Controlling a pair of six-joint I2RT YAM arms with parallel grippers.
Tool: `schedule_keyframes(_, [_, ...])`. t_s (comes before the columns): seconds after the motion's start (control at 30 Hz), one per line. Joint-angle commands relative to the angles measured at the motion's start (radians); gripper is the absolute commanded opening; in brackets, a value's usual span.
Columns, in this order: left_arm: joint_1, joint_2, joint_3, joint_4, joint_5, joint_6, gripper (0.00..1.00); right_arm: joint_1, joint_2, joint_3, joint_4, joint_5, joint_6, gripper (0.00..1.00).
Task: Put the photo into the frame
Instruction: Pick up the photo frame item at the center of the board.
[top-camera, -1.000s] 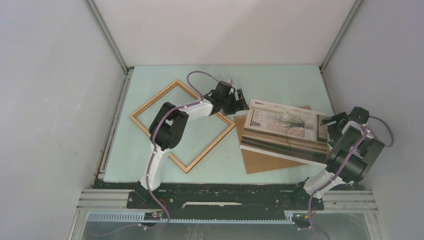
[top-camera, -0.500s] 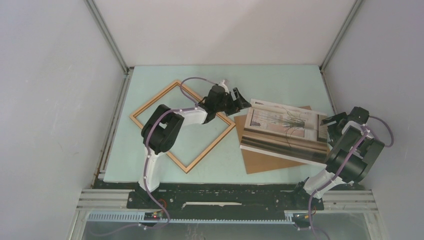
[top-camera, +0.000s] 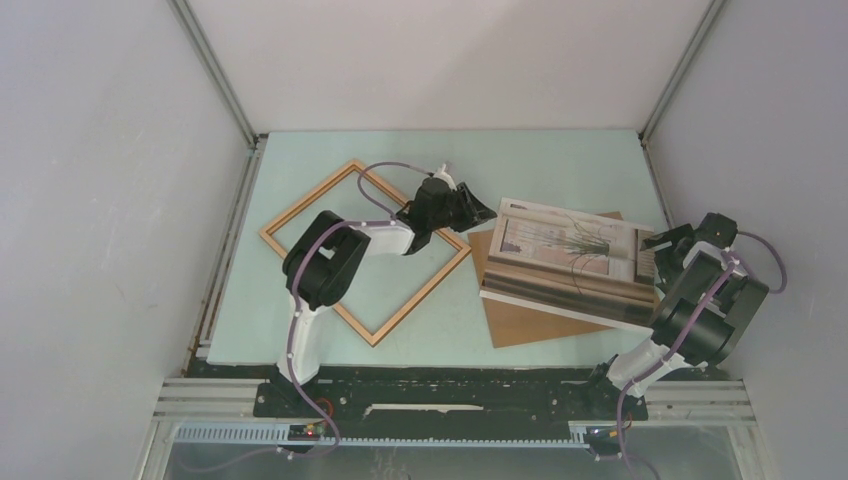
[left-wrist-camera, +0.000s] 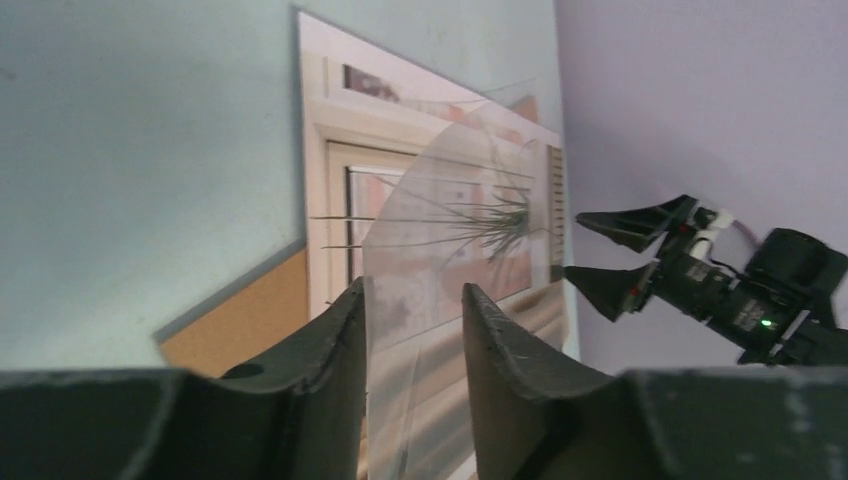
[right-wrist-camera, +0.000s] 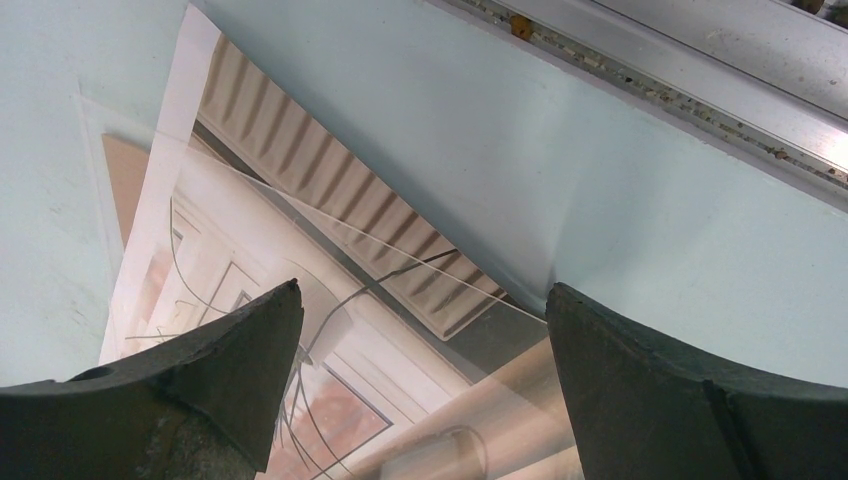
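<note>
The photo (top-camera: 560, 250) lies face up on the right half of the table, and its striped band (right-wrist-camera: 250, 100) shows in the right wrist view. A clear sheet (left-wrist-camera: 440, 230) rests over it, curving upward at its left side. My left gripper (top-camera: 482, 208) is at the photo's left edge. Its jaws (left-wrist-camera: 414, 290) are narrowed but still apart, with the clear sheet's edge running between them. The wooden frame (top-camera: 424, 297) lies flat to the left, turned like a diamond, with nothing inside it. My right gripper (top-camera: 652, 255) is wide open at the photo's right edge (right-wrist-camera: 423, 290).
A brown backing board (top-camera: 520, 325) lies under the photo and sticks out at its near and left sides. Grey enclosure walls close in the table on three sides. A metal rail (right-wrist-camera: 700, 60) runs along the table's right edge.
The left gripper's jaws have narrowed around the clear sheet's edge and the left arm has shifted slightly left. The right arm, photo and frame have not moved.
</note>
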Motion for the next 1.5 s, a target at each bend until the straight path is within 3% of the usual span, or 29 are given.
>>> schedule_keyframes(0.0, [-0.017,-0.052,0.031,-0.067,-0.064,0.056,0.34,0.014,-0.001,0.022,-0.003,-0.009,-0.01,0.99])
schedule_keyframes(0.23, [-0.014,-0.06,0.102,-0.205,-0.109,0.142,0.01,0.038,-0.043,0.022,-0.013,0.022,-0.027,1.0])
schedule_keyframes(0.47, [0.004,-0.158,0.139,-0.316,-0.103,0.204,0.0,0.074,-0.181,0.031,-0.081,0.093,-0.043,1.0])
schedule_keyframes(0.63, [0.049,-0.266,0.076,-0.352,-0.093,0.186,0.0,0.204,-0.284,0.08,-0.182,0.182,-0.071,1.0])
schedule_keyframes(0.8, [0.11,-0.388,-0.005,-0.404,-0.103,0.189,0.0,0.43,-0.403,0.114,-0.24,0.154,-0.1,1.0])
schedule_keyframes(0.93, [0.155,-0.518,-0.123,-0.417,-0.141,0.192,0.0,0.75,-0.492,0.177,-0.346,0.144,-0.136,1.0])
schedule_keyframes(1.1, [0.198,-0.679,-0.271,-0.4,-0.18,0.183,0.0,1.026,-0.559,0.182,-0.424,-0.023,-0.081,1.0])
schedule_keyframes(1.2, [0.204,-0.755,-0.363,-0.357,-0.188,0.158,0.0,1.11,-0.597,0.131,-0.419,-0.09,-0.009,1.0])
schedule_keyframes(1.37, [0.208,-0.847,-0.432,-0.356,-0.222,0.117,0.0,1.126,-0.679,-0.067,-0.266,-0.301,0.175,1.0])
schedule_keyframes(1.47, [0.22,-0.91,-0.474,-0.369,-0.271,0.068,0.0,1.163,-0.754,-0.222,-0.159,-0.273,0.33,1.0])
